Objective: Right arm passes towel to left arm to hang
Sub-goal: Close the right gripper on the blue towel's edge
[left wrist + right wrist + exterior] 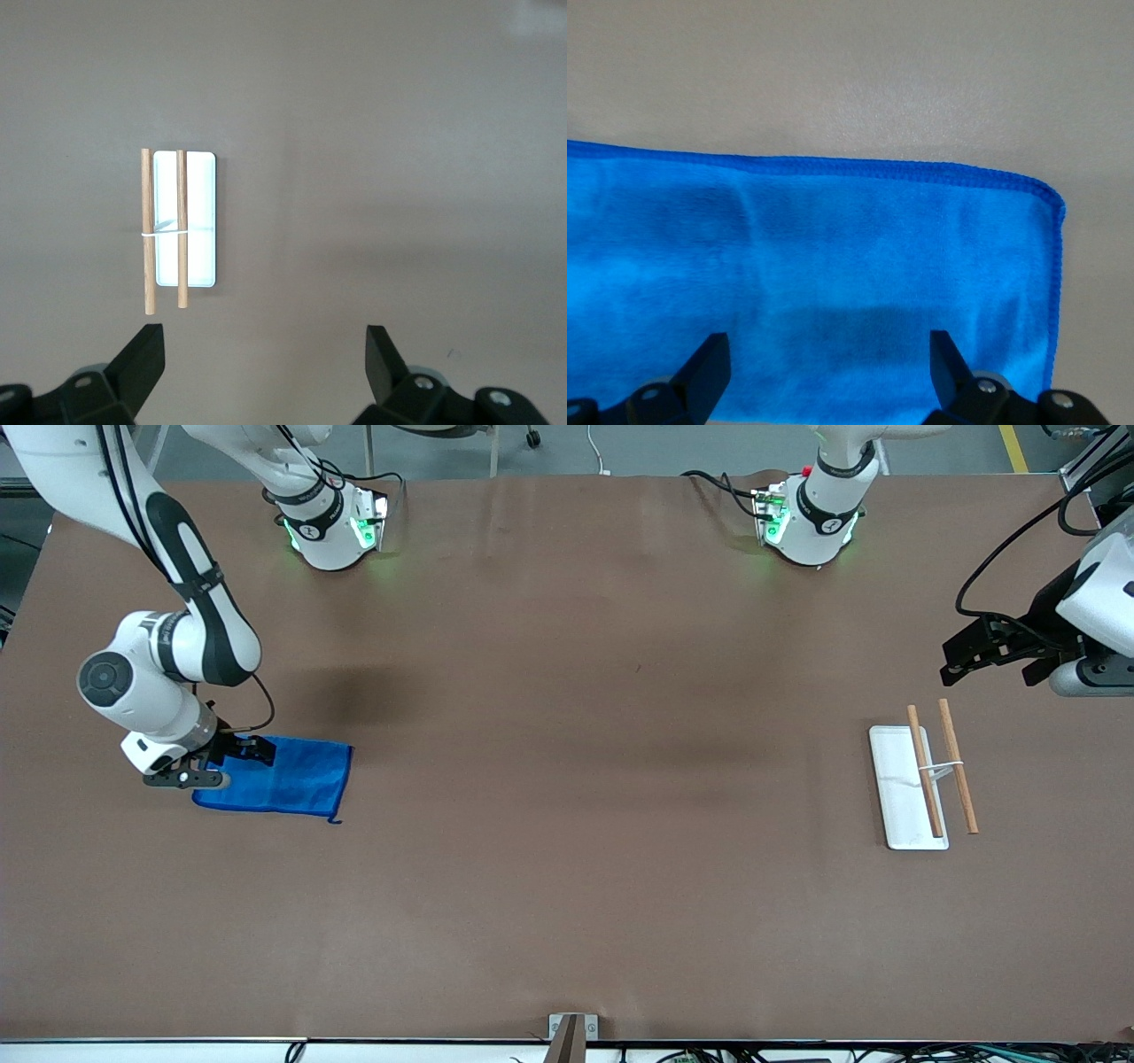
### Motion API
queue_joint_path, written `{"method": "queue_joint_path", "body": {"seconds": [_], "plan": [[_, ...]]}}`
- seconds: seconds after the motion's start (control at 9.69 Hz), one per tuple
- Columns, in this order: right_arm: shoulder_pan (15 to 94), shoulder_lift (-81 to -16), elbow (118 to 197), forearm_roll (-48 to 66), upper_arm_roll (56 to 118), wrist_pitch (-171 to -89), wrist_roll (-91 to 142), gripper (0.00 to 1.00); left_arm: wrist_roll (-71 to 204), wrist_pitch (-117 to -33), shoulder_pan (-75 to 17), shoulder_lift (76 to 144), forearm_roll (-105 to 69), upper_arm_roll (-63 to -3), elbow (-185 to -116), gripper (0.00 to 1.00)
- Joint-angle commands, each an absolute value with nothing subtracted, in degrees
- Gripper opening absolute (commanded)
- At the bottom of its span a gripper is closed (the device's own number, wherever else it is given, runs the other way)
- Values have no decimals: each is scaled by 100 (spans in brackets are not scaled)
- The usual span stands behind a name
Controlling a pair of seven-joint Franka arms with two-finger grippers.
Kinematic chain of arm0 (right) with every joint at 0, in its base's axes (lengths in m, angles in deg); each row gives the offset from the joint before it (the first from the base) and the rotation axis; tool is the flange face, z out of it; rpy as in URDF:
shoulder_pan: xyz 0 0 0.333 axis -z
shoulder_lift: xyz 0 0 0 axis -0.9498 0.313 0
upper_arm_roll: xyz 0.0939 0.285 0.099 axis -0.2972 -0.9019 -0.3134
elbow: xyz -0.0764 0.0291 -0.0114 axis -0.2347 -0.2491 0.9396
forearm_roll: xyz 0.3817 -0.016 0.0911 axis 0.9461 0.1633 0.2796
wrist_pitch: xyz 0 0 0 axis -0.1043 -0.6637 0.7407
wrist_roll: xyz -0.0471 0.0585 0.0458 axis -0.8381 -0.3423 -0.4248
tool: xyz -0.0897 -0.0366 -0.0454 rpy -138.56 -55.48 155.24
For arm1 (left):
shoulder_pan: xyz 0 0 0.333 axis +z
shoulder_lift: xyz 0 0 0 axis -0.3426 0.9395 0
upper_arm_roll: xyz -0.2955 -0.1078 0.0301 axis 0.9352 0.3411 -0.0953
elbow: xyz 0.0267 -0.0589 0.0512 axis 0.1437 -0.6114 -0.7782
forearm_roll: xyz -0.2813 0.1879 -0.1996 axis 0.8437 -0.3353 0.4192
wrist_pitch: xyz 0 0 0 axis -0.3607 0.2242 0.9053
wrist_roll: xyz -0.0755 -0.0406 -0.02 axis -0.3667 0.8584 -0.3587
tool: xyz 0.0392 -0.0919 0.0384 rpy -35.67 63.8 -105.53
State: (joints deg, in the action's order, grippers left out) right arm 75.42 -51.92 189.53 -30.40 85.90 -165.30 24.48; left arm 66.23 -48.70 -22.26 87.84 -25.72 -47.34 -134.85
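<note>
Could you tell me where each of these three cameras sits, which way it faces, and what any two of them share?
Front view: high, across the table, facing both arm bases; shows the right gripper over the blue towel and the left gripper near the wooden-rod rack.
Left wrist view: looks down past open fingers at the rack and its white base.
Right wrist view: looks down past open fingers at the towel, close up.
Shared: front and left wrist show the rack; front and right wrist show the towel.

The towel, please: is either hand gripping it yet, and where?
Nothing is held. The right hand hovers open over the flat bright blue microfibre towel; the left hand waits open.
</note>
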Motion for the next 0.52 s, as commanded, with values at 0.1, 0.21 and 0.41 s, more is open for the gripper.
{"method": "queue_joint_path", "body": {"seconds": [0.1,0.21,0.41], "plan": [[7668,-4977,19050,-3082,8545,-16764,2331,96,6648,-4820,-2197,8849,-2564,-4738,-13559,100],[7668,-4924,19050,-3082,8536,-16773,2339,95,6509,-4785,-2197,8814,-2547,-4729,-13611,100],[7668,-4837,19041,-3064,8527,-16816,2339,82,6508,-4741,-2215,8787,-2608,-4694,-13638,100]]}}
